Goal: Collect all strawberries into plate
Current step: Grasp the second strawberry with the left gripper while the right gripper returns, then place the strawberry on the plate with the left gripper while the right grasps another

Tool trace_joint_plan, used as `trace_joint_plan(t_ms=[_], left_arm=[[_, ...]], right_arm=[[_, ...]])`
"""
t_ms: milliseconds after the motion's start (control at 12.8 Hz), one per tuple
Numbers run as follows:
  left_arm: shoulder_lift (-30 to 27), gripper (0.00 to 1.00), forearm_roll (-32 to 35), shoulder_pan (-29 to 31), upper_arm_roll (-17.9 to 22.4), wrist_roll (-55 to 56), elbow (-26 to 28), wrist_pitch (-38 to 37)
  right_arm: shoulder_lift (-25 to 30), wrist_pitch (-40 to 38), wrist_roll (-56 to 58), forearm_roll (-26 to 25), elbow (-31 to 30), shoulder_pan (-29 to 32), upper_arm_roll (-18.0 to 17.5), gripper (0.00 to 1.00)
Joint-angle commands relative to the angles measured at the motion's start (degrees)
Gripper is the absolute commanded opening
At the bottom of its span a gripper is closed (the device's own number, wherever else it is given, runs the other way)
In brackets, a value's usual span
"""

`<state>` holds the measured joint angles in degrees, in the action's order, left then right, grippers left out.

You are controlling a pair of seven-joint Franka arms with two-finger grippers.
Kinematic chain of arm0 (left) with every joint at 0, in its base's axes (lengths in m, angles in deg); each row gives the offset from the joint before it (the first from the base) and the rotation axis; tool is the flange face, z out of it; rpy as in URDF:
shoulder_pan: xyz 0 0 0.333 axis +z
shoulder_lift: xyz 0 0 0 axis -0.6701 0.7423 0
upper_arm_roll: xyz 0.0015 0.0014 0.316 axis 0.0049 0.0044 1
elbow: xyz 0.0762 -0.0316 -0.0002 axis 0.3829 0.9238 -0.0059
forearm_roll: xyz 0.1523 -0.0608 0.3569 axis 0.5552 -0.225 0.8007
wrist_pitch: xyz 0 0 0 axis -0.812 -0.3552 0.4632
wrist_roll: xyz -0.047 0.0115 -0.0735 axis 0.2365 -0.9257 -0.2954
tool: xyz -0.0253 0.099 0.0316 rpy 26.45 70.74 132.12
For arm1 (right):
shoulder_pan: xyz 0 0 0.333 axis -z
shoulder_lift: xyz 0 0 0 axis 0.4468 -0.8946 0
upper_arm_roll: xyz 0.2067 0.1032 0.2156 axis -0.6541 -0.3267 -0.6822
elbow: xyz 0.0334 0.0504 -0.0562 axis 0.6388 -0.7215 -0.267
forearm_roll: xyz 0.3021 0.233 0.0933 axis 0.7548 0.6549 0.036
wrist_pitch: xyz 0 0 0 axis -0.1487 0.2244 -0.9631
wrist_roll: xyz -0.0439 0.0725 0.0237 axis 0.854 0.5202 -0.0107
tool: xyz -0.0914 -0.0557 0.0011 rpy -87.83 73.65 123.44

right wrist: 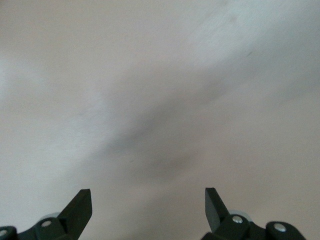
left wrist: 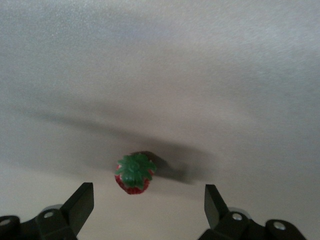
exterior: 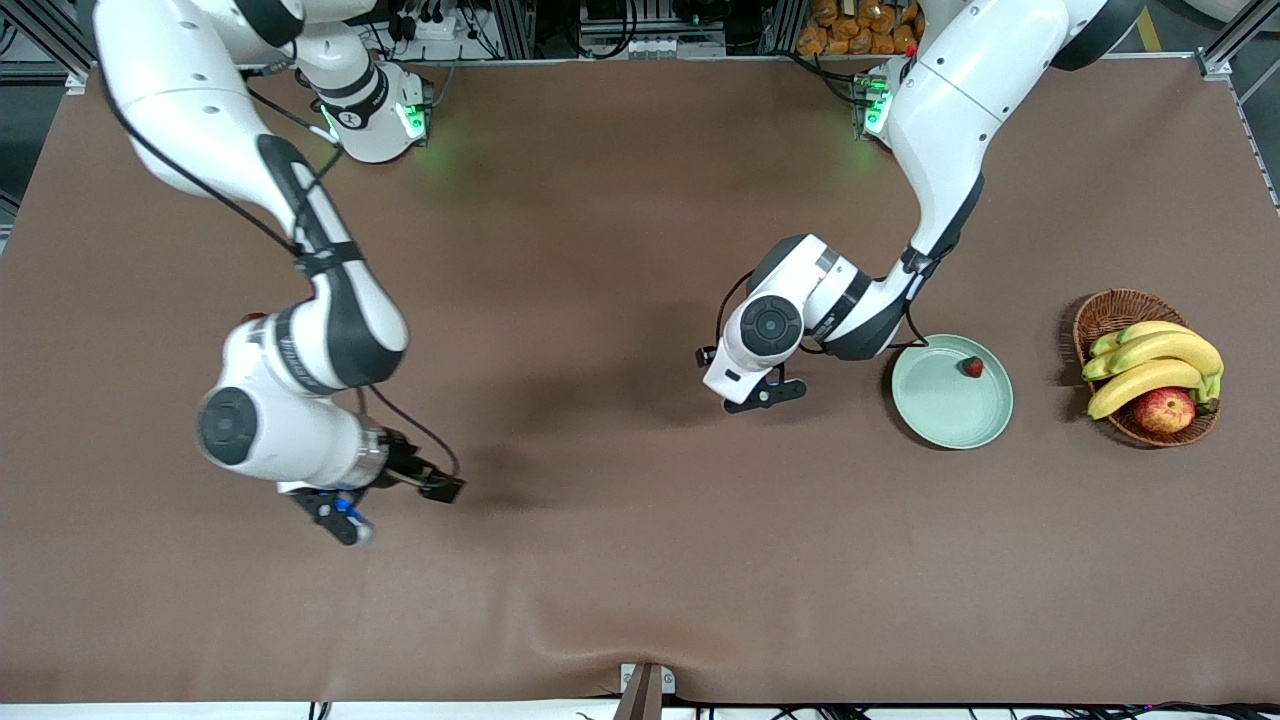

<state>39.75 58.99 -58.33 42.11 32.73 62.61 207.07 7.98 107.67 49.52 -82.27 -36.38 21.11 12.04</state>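
Now the left gripper point(left wrist: 145, 207) hovers, jaws spread, over a strawberry point(left wrist: 134, 173) on the table beside the plate point(exterior: 951, 404); another berry point(exterior: 972, 367) lies in the plate. Well apart, the right gripper point(right wrist: 147, 207) waits, jaws spread.

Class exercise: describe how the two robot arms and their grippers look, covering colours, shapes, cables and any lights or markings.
Both arms have glossy white rounded shells with black joint bands and round dark grey caps. Thin black cables run along them. Green lights glow at their bases. The left gripper and right gripper have black wedge-shaped fingers; the right shows blue parts.
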Motion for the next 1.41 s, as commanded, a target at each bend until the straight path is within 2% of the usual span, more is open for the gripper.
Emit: trace_joint_plan(t_ms=[0,312,469,625,703,859,1015,1327], left_arm=[[-0.14,0.87,3.21,0.17,0.42,0.91,1.47,0.85],[0.21,0.66,3.22,0.35,0.42,0.91,1.38,1.20],[0.30,0.43,3.22,0.35,0.42,0.91,1.30,1.29],[0.30,0.08,3.13,0.43,0.51,0.91,1.12,1.29],[0.21,0.00,3.13,0.44,0.51,0.91,0.94,1.29],[-0.57,0.00,3.22,1.40,0.51,0.91,1.03,0.68],[-2.59,0.00,3.30,4.81,0.51,-0.32,1.12,-0.81],[-7.16,0.00,3.31,12.46,0.42,-11.00,1.12,-8.62]], right_arm=[[8.75,0.41,11.32,-2.34,-11.20,5.32,-1.08,1.00],[14.99,-0.74,28.90,-4.19,-18.94,14.38,-1.08,1.00],[19.47,-0.39,33.94,-5.95,-24.82,16.15,-1.08,1.00],[23.78,-0.30,36.22,-8.49,-29.75,18.42,-1.08,1.00],[25.63,-0.30,38.68,-8.68,-31.95,19.92,-1.08,1.00],[29.67,2.15,42.99,-8.68,-38.35,22.73,-1.08,1.00],[32.58,5.84,48.34,-8.68,-44.95,26.50,-1.08,1.00],[33.03,17.33,58.02,-8.68,-54.97,34.16,-1.08,1.00]])
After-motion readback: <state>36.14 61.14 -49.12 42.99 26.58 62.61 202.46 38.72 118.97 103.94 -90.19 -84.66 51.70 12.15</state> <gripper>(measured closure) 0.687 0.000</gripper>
